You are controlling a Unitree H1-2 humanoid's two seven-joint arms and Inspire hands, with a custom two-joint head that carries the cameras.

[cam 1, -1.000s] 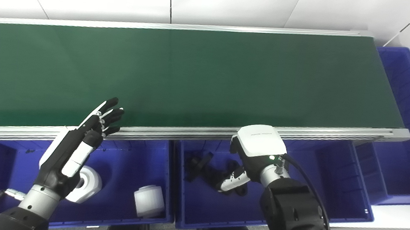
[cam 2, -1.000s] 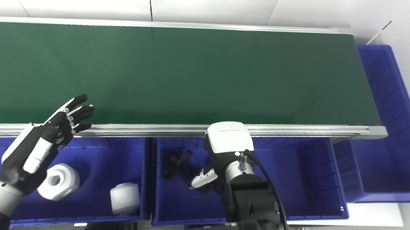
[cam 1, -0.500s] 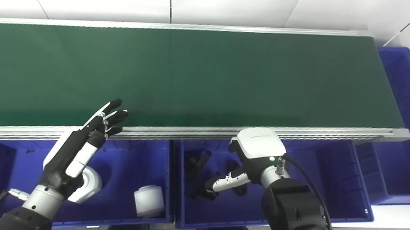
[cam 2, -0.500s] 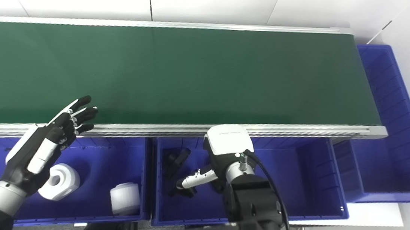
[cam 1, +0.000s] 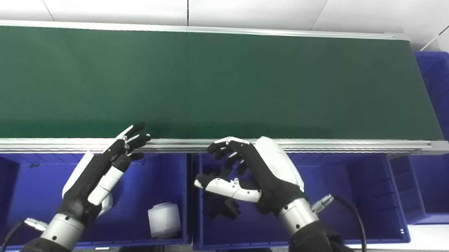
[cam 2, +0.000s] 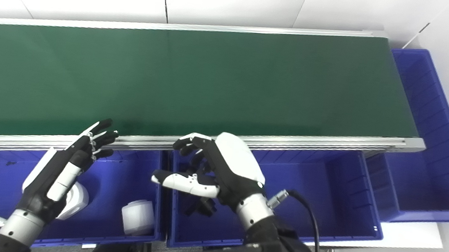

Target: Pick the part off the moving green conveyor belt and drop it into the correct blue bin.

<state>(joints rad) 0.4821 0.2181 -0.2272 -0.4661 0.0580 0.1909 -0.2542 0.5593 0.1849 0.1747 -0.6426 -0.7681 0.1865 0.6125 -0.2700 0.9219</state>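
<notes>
both hands empty, black parts (cam 1: pixel 222 208) (orientation unclear) in middle bin (cam 1: pixel 365 205)

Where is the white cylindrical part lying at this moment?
In the left eye view, the white cylindrical part lies in the left blue bin, near its right wall, below the conveyor belt and right of the left hand.

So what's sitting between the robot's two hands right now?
Between the left hand and the right hand lie a white part in the left blue bin and the divide between bins, seen in both eye views.
</notes>
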